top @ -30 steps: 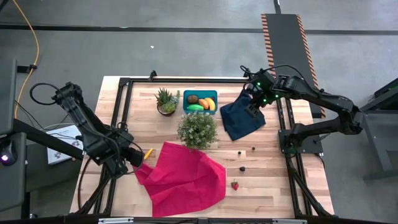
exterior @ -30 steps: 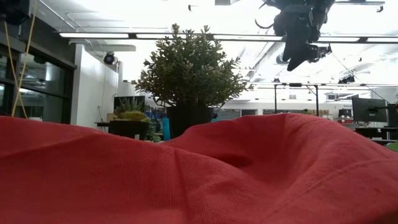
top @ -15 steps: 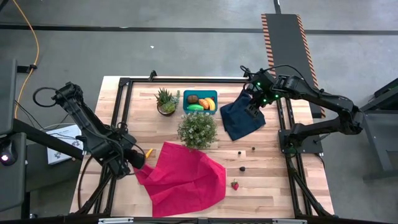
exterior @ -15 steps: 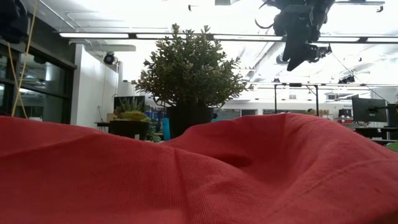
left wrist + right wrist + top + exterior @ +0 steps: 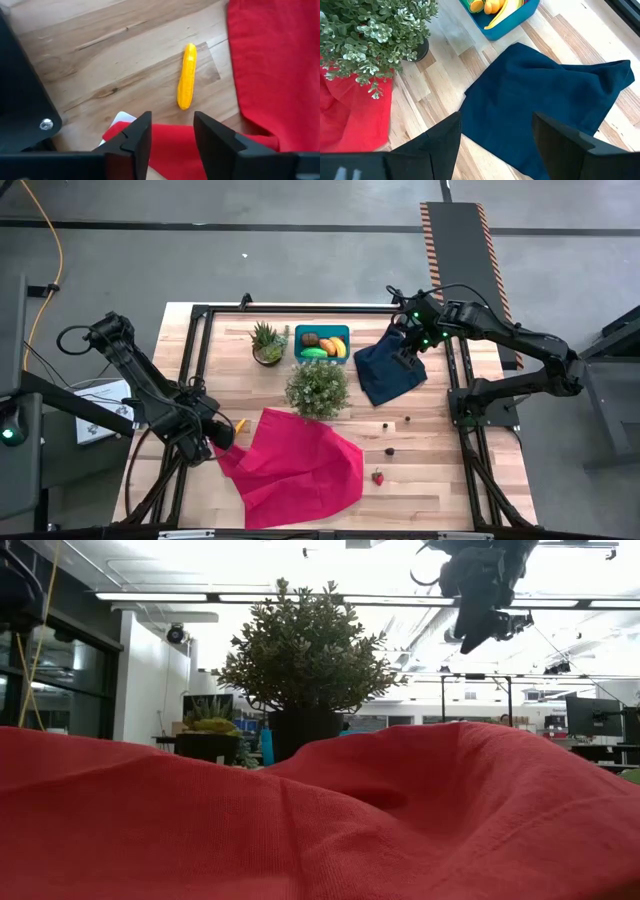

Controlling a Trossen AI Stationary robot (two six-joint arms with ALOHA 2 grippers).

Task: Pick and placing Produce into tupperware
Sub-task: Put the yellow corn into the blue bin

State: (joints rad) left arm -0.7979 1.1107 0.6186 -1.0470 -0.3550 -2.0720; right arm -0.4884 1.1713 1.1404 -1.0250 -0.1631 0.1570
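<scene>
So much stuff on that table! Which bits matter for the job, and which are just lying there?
Job: red cloth; blue tub of toy fruit; strawberry; small yellow-orange piece by the left tool.

Just there: navy cloth, bushy plant, spiky plant.

The table [image 5: 440, 480] was pale planked wood with a matt grain; the red cloth [image 5: 295, 465] was soft, finely napped fabric, the navy cloth [image 5: 550, 100] smoother weave. The tupperware [image 5: 322, 332] looked like glossy plastic, the orange piece [image 5: 187, 83] like smooth plastic
</scene>
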